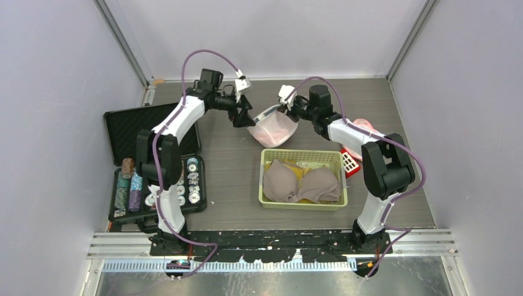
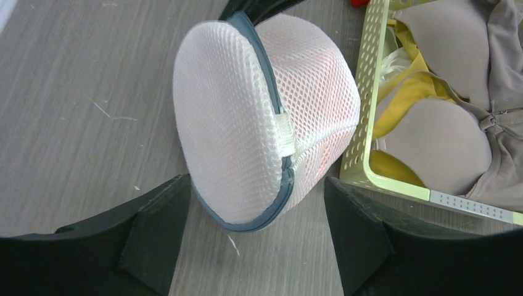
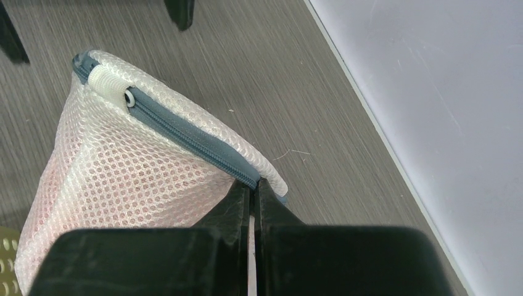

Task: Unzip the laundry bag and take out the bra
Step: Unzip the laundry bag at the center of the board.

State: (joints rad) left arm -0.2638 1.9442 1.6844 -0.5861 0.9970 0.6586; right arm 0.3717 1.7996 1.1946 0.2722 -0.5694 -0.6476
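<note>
The laundry bag point(image 1: 273, 127) is a white mesh pouch with a grey zipper point(image 2: 274, 105), held up above the table behind the green basket. The zipper looks closed. Something pink shows through the mesh point(image 3: 123, 166); the bra inside is otherwise hidden. My right gripper point(image 3: 253, 185) is shut on the bag's zipper seam at its right end point(image 1: 290, 111). At the bag's left end my left gripper point(image 2: 256, 185) stands open, its fingers on either side of the bag's zippered edge and not touching it point(image 1: 242, 117).
A green basket point(image 1: 302, 205) holding beige bras point(image 2: 444, 142) and yellow fabric stands just in front of the bag. An open black case point(image 1: 157, 179) with poker chips lies at the left. A red object point(image 1: 350, 161) sits right of the basket. Walls enclose the table.
</note>
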